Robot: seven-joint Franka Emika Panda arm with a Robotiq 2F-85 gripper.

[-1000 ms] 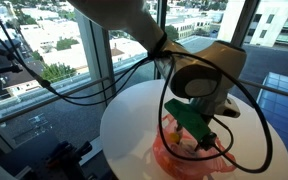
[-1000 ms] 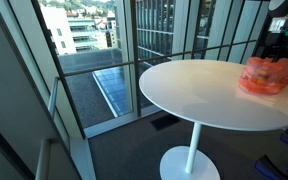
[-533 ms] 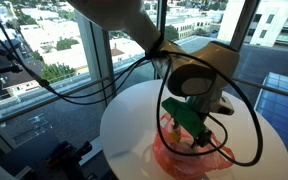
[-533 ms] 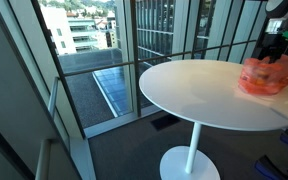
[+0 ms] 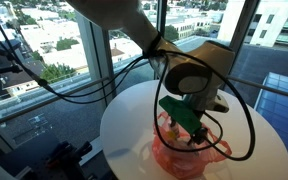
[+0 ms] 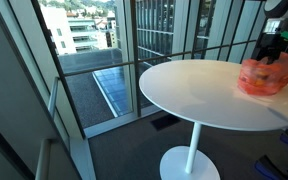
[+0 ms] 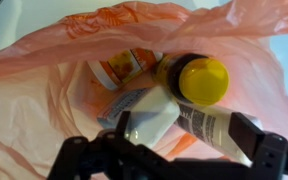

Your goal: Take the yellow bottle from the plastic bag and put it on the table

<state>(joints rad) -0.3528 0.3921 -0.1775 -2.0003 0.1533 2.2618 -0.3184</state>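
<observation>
An orange plastic bag (image 7: pixel 44 90) lies open on the round white table (image 5: pixel 129 115). It also shows in both exterior views (image 5: pixel 184 160) (image 6: pixel 262 78). Inside it I see a yellow bottle with a round yellow cap (image 7: pixel 202 80), a white tube (image 7: pixel 209 125), a white piece (image 7: pixel 149 115) and an orange-and-white packet (image 7: pixel 119 70). My gripper (image 7: pixel 184 140) is open, its dark fingers (image 7: pixel 246 130) standing either side of the white tube, just below the yellow cap. In an exterior view the gripper (image 5: pixel 189 135) hangs at the bag's mouth.
The table (image 6: pixel 194 95) stands on a single pedestal beside floor-to-ceiling windows (image 6: pixel 94 50). Black cables (image 5: pixel 74 90) loop from the arm over the table's far side. The table edge is close behind the bag (image 6: pixel 284 100).
The gripper has moved slightly sideways at the same height. The bag has shifted slightly and changed shape.
</observation>
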